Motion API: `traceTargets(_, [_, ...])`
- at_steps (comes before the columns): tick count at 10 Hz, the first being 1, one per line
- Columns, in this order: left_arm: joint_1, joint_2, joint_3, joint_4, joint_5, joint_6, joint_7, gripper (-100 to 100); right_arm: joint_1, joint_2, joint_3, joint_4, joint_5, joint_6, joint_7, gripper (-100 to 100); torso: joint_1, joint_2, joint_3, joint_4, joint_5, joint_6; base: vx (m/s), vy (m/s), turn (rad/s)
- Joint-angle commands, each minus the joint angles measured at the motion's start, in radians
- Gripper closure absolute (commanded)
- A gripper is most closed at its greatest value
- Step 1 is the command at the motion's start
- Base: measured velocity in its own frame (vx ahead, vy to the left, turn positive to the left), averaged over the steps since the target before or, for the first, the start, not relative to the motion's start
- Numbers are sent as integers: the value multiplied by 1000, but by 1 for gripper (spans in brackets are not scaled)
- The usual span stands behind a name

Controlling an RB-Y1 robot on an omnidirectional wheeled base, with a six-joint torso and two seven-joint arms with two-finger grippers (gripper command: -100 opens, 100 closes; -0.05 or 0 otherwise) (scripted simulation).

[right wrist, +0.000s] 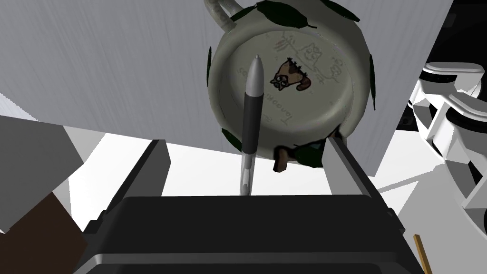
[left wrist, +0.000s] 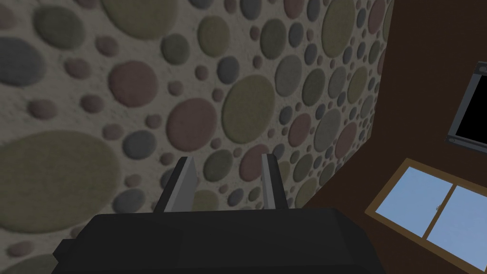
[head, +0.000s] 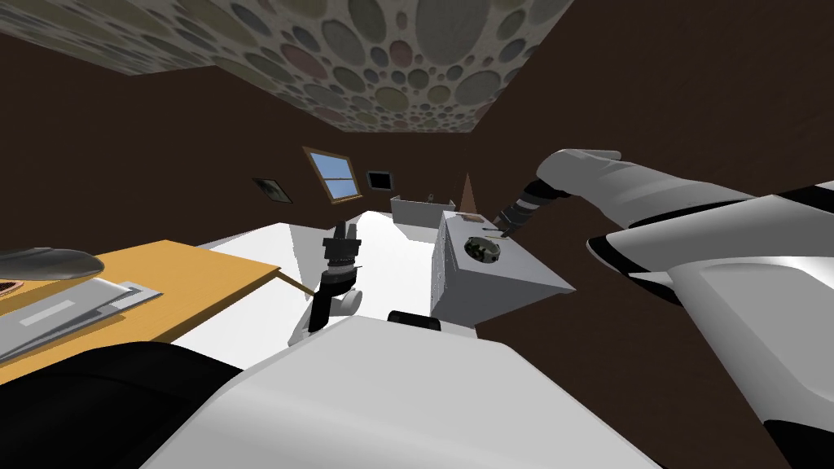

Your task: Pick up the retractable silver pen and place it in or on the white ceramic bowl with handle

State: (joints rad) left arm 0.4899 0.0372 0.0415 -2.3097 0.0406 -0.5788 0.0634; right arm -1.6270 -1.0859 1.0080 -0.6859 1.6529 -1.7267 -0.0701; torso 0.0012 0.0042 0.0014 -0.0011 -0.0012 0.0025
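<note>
A pale bowl (right wrist: pixel 323 95) with a handle, dark leaf marks on its rim and a small animal drawing inside stands on a white cabinet top (right wrist: pixel 119 71). The silver and black pen (right wrist: pixel 252 109) hangs lengthwise in the gap of my right gripper (right wrist: pixel 247 142). Its silver tip reaches over the bowl's inside, and neither finger touches it. The right fingers (right wrist: pixel 159 161) stand wide open. In the head view the right gripper (head: pixel 509 224) hovers just past the bowl (head: pixel 480 248). My left gripper (head: pixel 342 236) is raised at the left of the cabinet, fingers (left wrist: pixel 183 185) apart and holding nothing.
The white cabinet (head: pixel 529 273) stands in front of me with a dark wall to its right. An orange desk (head: pixel 163 277) with grey papers (head: pixel 73 305) lies at my left. A low white box (head: pixel 419 210) sits behind the cabinet.
</note>
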Motion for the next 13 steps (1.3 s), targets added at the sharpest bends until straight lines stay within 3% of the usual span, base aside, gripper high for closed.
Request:
traceTargets(1, [0,0,0,0,0,0,0,0,0,0,0,0,0,0,0,0,0,0,0,0,0,0,0,0,0])
traceTargets(2, [0,0,0,0,0,0,0,0,-39,-1,50,24,-50,7,-4,-100,0,0,0,0,0,0,-24,-27,205])
traceTargets(4, [0,0,0,0,0,0,0,0,-39,-1,97,24,-65,7,-4,-100,-2,2,1,0,0,0,-26,-42,65])
traceTargets(5, [0,0,0,0,0,0,0,0,-78,-2,133,48,-110,14,-9,-100,-2,1,1,0,-1,0,-36,-46,183])
traceTargets(7, [0,0,0,0,0,0,0,0,-78,-2,192,48,-130,14,-9,-100,-3,2,1,1,-1,0,-24,-38,52])
traceTargets(8, [0,0,0,0,0,0,0,0,-116,-2,222,72,-176,21,-13,-100,-2,1,1,0,-1,1,-32,-29,203])
traceTargets(10, [0,0,0,0,0,0,0,0,-116,-2,284,72,-194,21,-13,-100,-2,2,1,1,-1,0,-23,-36,46])
traceTargets(11, [0,0,0,0,0,0,0,0,-155,-3,315,96,-238,27,-17,-100,-2,1,1,0,-1,0,-41,-35,182])
traceTargets(13, [0,0,0,0,0,0,0,0,-155,-3,377,96,-259,27,-17,-100,-2,2,1,1,-1,0,-27,-34,69])
